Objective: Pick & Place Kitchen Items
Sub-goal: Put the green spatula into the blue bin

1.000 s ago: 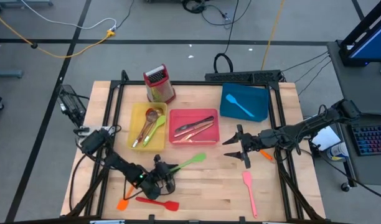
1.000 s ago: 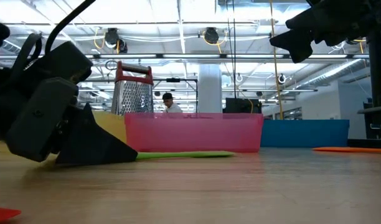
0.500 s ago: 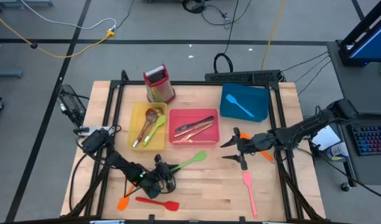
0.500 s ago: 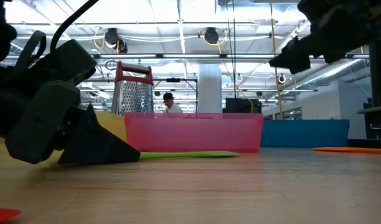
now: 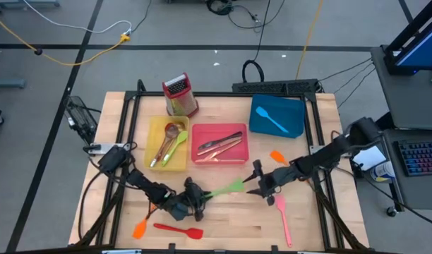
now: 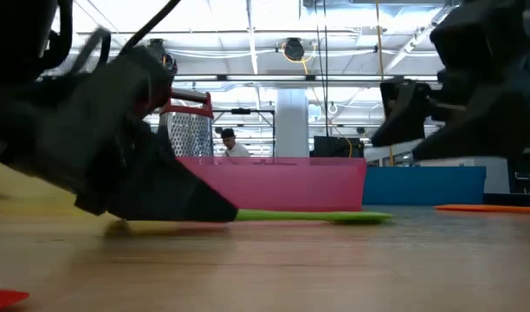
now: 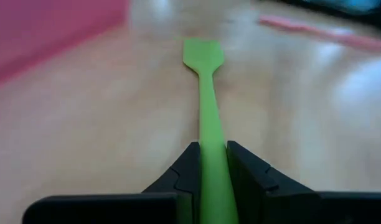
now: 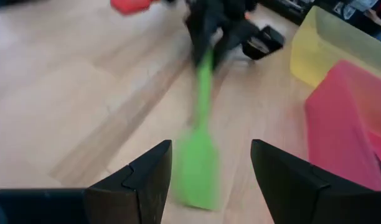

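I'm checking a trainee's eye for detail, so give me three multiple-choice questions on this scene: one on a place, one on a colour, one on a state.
1. Where does the blue spatula lie?
A. pink tray
B. blue tray
C. bare table

2. What colour is the spatula held by the left gripper?
A. green
B. red
C. pink

3. How is the right gripper set?
A. shut on a spoon
B. open, nothing held
C. shut, nothing held

Answers: 1 B, the high view shows it inside that tray. 2 A, the green spatula sits between the left fingers. 3 B, its fingers stand apart on either side of the green blade.

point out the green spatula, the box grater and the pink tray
green spatula [image 7: 203, 53], left wrist view, on its blade
box grater [image 5: 179, 97], high view, on its metal side
pink tray [image 5: 199, 131], high view, on its rim
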### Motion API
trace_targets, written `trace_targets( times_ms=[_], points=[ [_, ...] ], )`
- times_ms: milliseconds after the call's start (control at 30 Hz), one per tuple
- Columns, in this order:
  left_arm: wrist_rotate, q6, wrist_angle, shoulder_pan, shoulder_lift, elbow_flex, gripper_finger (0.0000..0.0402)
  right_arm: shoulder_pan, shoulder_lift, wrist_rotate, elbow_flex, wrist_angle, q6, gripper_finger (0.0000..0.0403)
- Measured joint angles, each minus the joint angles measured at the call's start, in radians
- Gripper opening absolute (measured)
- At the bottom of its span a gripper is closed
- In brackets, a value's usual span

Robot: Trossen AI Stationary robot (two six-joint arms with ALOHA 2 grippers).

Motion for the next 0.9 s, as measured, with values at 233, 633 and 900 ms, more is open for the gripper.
trace_targets(
  times_ms=[233, 633, 900],
  points=[
    [0.139, 0.029, 0.073, 0.060, -0.001, 0.019, 0.0056, 0.000, 0.119, 0.025, 0.001, 0.033, -0.064, 0.0212],
    [0.216, 0.043, 0.067, 0.114, -0.004, 0.025, 0.0056, 0.035, 0.173, 0.023, 0.001, 0.155, -0.063, 0.0212],
    [0.212, 0.025, 0.064, 0.120, -0.006, 0.025, 0.0056, 0.052, 0.172, 0.000, 0.001, 0.119, -0.064, 0.0212]
  ],
)
